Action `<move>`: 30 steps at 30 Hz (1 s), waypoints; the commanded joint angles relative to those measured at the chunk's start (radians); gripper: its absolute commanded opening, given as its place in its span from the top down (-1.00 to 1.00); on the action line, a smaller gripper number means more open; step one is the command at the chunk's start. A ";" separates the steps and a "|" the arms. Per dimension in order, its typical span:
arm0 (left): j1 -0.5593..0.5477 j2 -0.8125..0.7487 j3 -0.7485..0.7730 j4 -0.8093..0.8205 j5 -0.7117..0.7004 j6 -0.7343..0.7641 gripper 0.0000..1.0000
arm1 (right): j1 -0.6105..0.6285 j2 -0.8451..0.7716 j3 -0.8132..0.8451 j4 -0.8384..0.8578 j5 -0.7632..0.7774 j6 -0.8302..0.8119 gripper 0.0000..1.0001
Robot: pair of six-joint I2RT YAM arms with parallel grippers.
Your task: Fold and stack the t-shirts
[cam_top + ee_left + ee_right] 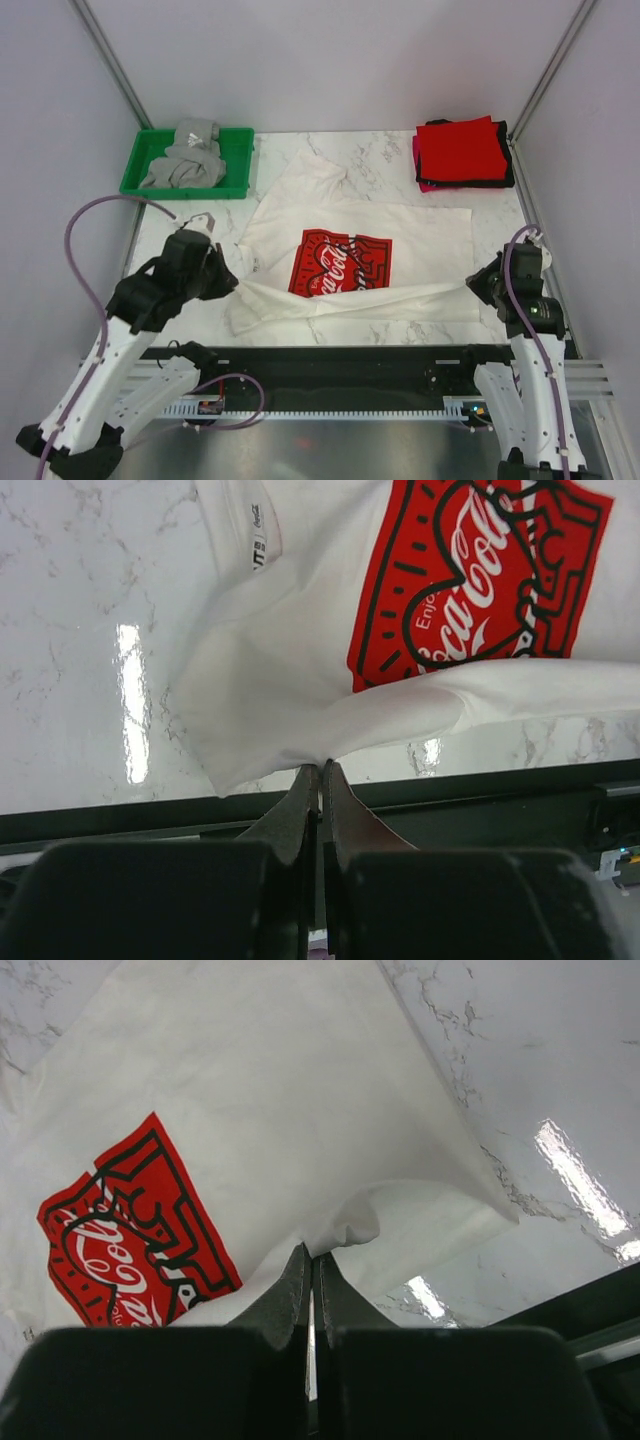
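Left end effector pinches Coca-Cola t-shirt near shoulder, right end effector near hem. Green tray far left; folded stack far right.

A white marble-patterned table fills the middle of the scene, its glossy top throwing back streaks of light. A green plastic tray sits in the far left corner of it. A black strip runs along the near edge, left to right, with a slotted metal rail beside it at the near right. Pale walls close in the far side, and slanted metal posts stand at the far left and the far right.
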 commanded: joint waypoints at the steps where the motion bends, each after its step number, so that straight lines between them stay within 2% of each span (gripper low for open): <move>1: 0.005 0.115 0.000 0.131 0.027 0.054 0.96 | 0.002 0.051 -0.035 0.078 0.008 -0.013 1.00; 5: 0.023 0.286 0.066 0.180 -0.020 0.102 0.96 | 0.002 0.124 -0.061 0.174 0.013 0.007 1.00; 9: 0.118 0.474 0.100 0.222 -0.023 0.163 0.96 | 0.002 0.293 -0.070 0.279 0.033 0.010 1.00; 12: 0.212 0.580 0.129 0.307 0.040 0.219 0.96 | 0.001 0.423 -0.060 0.357 0.056 0.007 1.00; 13: 0.235 0.667 0.143 0.329 0.098 0.241 0.96 | -0.001 0.452 -0.057 0.376 0.067 0.014 1.00; 15: 0.284 0.769 0.233 0.344 0.150 0.268 0.96 | -0.002 0.520 -0.044 0.432 0.076 0.021 1.00; 16: 0.287 0.844 0.305 0.343 0.192 0.297 0.96 | -0.004 0.538 -0.037 0.442 0.087 0.025 1.00; 19: 0.289 0.945 0.403 0.338 0.195 0.326 0.96 | -0.007 0.592 -0.006 0.466 0.097 0.027 1.00; 28: 0.290 1.104 0.520 0.323 0.227 0.351 0.95 | -0.014 0.666 -0.020 0.502 0.119 0.016 1.00; 29: 0.290 1.117 0.538 0.323 0.227 0.352 0.94 | -0.021 0.671 -0.030 0.506 0.126 0.017 1.00; 30: 0.290 1.143 0.560 0.320 0.226 0.357 0.84 | -0.024 0.672 -0.035 0.514 0.128 0.019 1.00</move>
